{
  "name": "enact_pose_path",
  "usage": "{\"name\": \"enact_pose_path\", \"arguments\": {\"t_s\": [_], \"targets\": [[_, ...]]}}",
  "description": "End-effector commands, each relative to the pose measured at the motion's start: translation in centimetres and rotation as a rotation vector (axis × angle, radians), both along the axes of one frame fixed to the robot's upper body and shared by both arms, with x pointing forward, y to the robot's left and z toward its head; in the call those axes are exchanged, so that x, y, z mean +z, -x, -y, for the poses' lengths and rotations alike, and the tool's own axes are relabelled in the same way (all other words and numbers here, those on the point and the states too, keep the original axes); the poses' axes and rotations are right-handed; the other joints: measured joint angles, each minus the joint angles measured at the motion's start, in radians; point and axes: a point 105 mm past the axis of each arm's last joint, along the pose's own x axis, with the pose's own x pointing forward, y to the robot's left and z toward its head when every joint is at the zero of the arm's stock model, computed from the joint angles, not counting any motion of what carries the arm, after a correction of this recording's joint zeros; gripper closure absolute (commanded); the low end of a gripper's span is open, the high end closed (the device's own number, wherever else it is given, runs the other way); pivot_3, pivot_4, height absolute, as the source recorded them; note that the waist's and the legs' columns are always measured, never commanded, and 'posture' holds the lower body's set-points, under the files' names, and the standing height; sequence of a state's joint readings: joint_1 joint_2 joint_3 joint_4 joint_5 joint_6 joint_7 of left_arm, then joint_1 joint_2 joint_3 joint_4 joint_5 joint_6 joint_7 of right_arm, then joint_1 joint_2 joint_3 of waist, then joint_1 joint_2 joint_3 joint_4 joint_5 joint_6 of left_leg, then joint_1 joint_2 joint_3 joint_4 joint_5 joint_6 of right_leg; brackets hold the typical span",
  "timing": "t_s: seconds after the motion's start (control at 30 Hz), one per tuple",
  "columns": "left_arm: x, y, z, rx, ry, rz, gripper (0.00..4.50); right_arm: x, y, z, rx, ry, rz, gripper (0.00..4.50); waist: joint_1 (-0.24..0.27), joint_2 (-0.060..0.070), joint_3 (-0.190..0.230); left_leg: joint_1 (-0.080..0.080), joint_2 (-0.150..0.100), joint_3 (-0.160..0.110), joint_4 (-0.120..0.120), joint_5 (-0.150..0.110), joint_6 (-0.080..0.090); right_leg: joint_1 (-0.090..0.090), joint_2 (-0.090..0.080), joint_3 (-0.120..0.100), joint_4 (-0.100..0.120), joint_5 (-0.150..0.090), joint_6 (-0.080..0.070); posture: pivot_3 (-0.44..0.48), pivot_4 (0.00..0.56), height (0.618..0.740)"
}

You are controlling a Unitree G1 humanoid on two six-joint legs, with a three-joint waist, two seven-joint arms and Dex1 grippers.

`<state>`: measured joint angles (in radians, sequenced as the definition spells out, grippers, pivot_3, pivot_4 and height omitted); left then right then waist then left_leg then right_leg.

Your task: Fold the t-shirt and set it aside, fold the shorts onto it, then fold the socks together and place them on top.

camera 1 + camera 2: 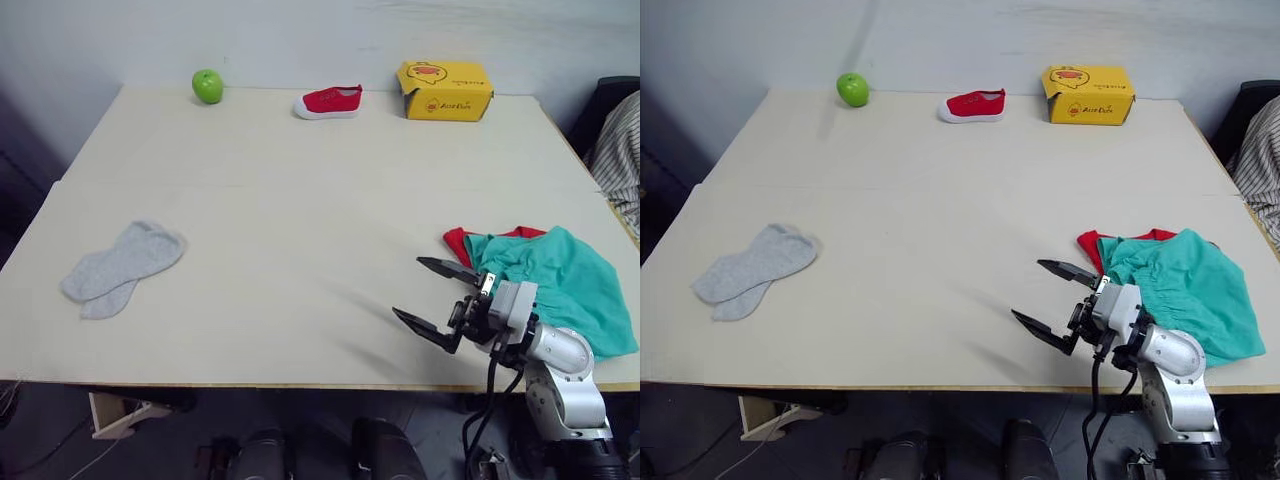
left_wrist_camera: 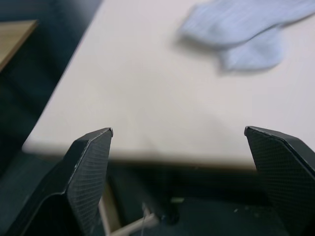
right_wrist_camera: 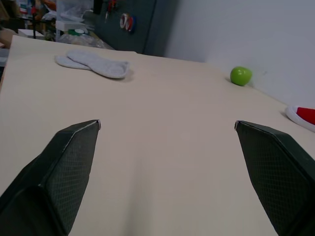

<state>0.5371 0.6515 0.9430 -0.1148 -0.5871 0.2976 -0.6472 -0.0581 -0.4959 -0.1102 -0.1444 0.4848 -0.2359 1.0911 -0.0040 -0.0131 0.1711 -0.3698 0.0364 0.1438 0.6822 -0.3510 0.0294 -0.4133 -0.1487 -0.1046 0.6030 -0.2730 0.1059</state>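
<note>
The teal-green shorts (image 1: pixel 560 282) lie at the table's right edge on top of the red t-shirt (image 1: pixel 458 242), of which only a strip shows at the shorts' far left side. My right gripper (image 1: pixel 435 295) hovers open just left of this pile, its fingers pointing left over bare table, holding nothing. The two light grey socks (image 1: pixel 120 268) lie side by side, overlapping, near the table's front left. My left gripper (image 2: pixel 178 132) stands open and empty near the table's front edge, with the socks (image 2: pixel 251 29) ahead of it.
Along the table's far edge sit a green apple (image 1: pixel 207 86), a small red shoe (image 1: pixel 328 102) and a yellow box (image 1: pixel 444 90). Striped cloth (image 1: pixel 620 150) hangs beyond the right edge. Bare tabletop (image 1: pixel 300 220) spans the middle.
</note>
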Motion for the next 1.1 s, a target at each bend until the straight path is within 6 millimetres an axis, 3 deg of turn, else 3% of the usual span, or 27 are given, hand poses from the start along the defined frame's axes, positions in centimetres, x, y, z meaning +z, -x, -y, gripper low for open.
{"name": "enact_pose_path", "arguments": {"t_s": [0.03,0.27,0.53,0.67,0.8,0.97,1.1], "targets": [[1.5,-4.4,3.1,-0.14,-0.049,-0.047,0.0,0.4,0.1,-0.2,0.032,-0.005,0.017,0.02,-0.001,0.001,0.0,0.0,0.0,0.0,0.0,0.0,-0.001,0.0,0.0,0.0,0.001,0.0,0.0,0.0,0.15,0.74],[0.6,-8.4,4.4,-0.145,-0.089,-0.196,0.0,0.1,-0.3,0.1,0.006,0.012,0.024,0.02,-0.034,0.004,0.002,0.0,0.002,0.005,-0.001,0.001,0.002,-0.002,0.007,-0.006,0.009,-0.001,-0.002,0.0,0.15,0.74],[-1.9,-11.4,6.3,-0.189,-0.036,-0.251,0.0,0.0,-0.4,0.5,-0.027,0.024,0.012,0.02,-0.024,0.004,0.002,0.001,0.008,0.006,0.0,0.001,-0.001,-0.003,0.017,-0.006,0.008,-0.002,-0.004,0.0,0.15,0.74],[-3.4,-11.9,5.4,-0.118,-0.016,-0.326,0.0,-0.2,-0.8,0.9,-0.05,0.027,0.011,0.02,-0.02,0.005,0.002,0.002,0.009,0.006,0.0,0.002,-0.005,-0.003,0.016,-0.006,0.008,-0.003,-0.005,0.0,0.15,0.74],[-4.1,-12.0,4.2,-0.042,0.015,-0.346,0.86,-0.5,-0.9,1.3,-0.061,0.03,0.008,0.0,-0.022,0.007,0.002,0.004,0.01,0.006,0.0,0.004,-0.009,-0.003,0.015,-0.005,0.01,-0.004,-0.007,0.0,0.15,0.74],[-5.4,-11.6,3.0,-0.003,0.028,-0.374,2.48,-0.7,-0.7,1.6,-0.069,0.032,0.006,0.0,-0.024,0.008,0.002,0.013,0.012,0.007,-0.002,0.005,-0.012,0.0,0.015,-0.003,0.018,-0.007,-0.012,0.0,0.15,0.74],[-5.8,-11.8,3.1,-0.045,0.035,-0.359,3.79,-0.7,-0.4,1.8,-0.068,0.038,0.002,0.0,-0.024,0.01,0.001,0.016,0.014,0.008,-0.004,0.006,-0.014,0.0,0.016,-0.003,0.019,-0.009,-0.015,0.0,0.15,0.74]]}}
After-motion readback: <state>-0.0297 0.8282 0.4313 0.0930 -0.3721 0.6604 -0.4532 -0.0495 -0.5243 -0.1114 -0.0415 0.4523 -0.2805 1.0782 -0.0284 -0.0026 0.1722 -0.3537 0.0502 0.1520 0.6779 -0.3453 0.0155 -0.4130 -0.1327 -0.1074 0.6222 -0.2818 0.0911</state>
